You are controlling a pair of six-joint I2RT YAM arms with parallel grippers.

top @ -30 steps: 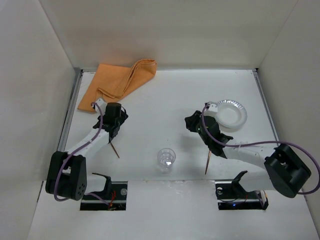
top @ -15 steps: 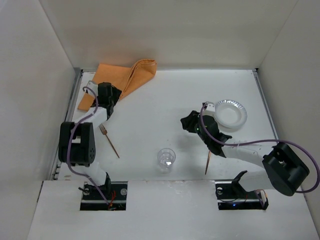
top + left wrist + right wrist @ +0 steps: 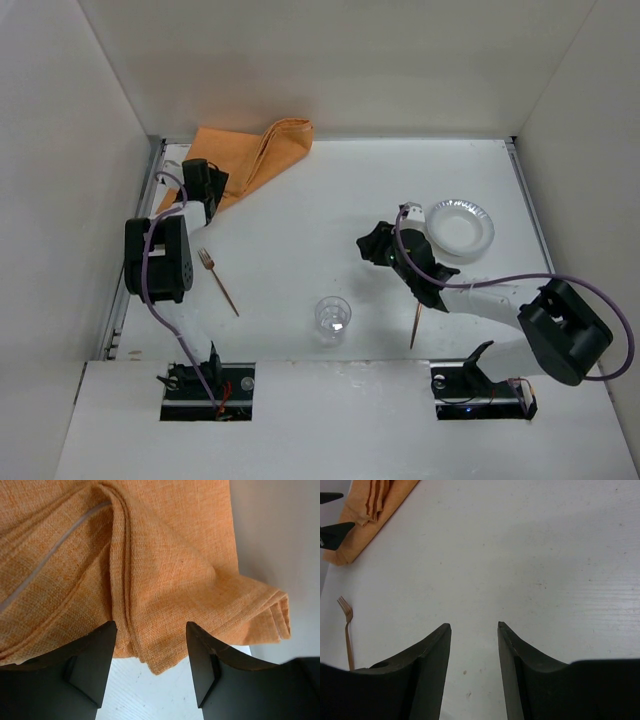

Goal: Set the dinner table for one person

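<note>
Dinner table [image 3: 330, 190]: the broad white top that carries everything shown. It is rigid and fixed, so you grip nothing of it and only lay pieces on it. Positions below are read from the clear cup [image 3: 332, 320], which stands upright close to the table's near edge, about midway across.

Far left of the cup and well beyond it lies the orange cloth [image 3: 245, 158], folded and rumpled. Your left gripper [image 3: 150, 630] hangs over a folded edge of that cloth, jaws spread wide and gripping nothing; whether the tips touch the fabric cannot be told. The cloth looks soft and limp and will likely sag and unfold, so take it at a corner or across the stacked fold.

Left of the cup a fork [image 3: 218, 281] lies flat. It is thin and low, and probably needs a pinch across the handle.

Beyond the cup and slightly right, your right gripper [image 3: 474, 627] stands partly open over bare table, holding nothing. Just right of the cup a slim brown utensil [image 3: 415, 326] lies partly under that arm; its kind is unclear.

Farther right and beyond, a plate [image 3: 462, 228] rests flat. Judge it light and best taken at the rim.
</note>
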